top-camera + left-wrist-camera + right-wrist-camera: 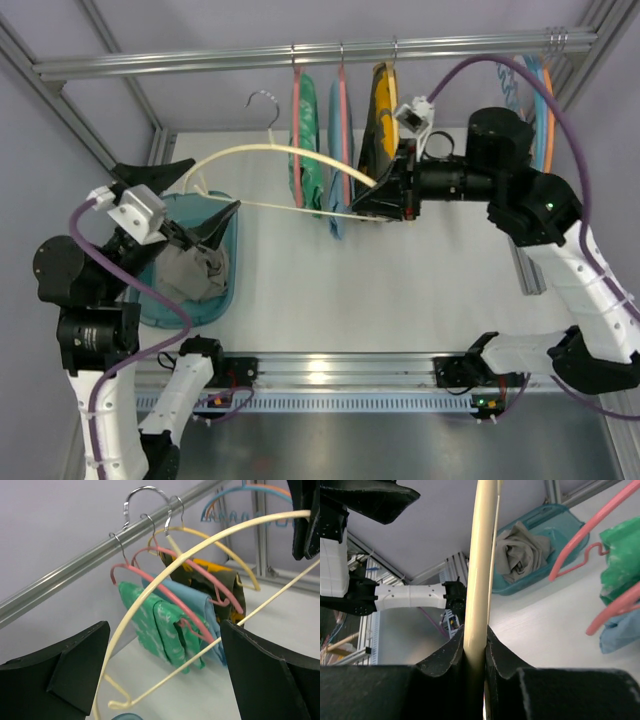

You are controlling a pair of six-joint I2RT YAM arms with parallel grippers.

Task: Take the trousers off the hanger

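The grey trousers (pixel 195 268) lie crumpled in a teal basket (pixel 160 315) at the left, off the hanger; the right wrist view also shows the trousers (pixel 520 550). The cream hanger (pixel 290 152) hangs level above the table, bare, with its metal hook (pixel 262 100) pointing to the back. My right gripper (pixel 375 200) is shut on the hanger's right end, the jaws pinching the hanger's rod (pixel 480 580). My left gripper (pixel 215 185) stands wide open at the hanger's left end. The hanger's thin bar (pixel 177 673) runs between the spread fingers (pixel 270 675) without touching them.
A metal rail (pixel 200 60) crosses the back with pink hangers carrying a green garment (pixel 305 140) and a blue one (pixel 337 150), and a pale yellow hanger carrying a yellow-and-black one (pixel 383 115). Blue and orange hangers (pixel 545 100) hang at the far right. A frame post (pixel 525 270) stands at the table's right edge.
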